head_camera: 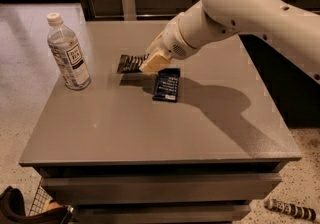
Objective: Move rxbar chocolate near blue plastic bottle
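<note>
— Where's your open room?
— Your bottle (69, 53) stands near the worktop's (150, 133) left edge. Open surface separates it from the rxbar (131, 63), which your gripper (152, 63) clamps just above the worktop.
— Counts?
— One bottle, two bars. The blue bar (167, 84) lies flat, mid-worktop.

Grey table (150, 128), dark blue wrapped bar (166, 85) lying flat on it

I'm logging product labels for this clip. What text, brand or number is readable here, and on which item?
Nothing reads clearly.
On the blue plastic bottle, white label: a dark square with marks, too blurred.
On the rxbar chocolate, held in the gripper above the table: white lettering, unreadable.
On the dark blue bar lying on the table: pale print, unreadable.
</note>
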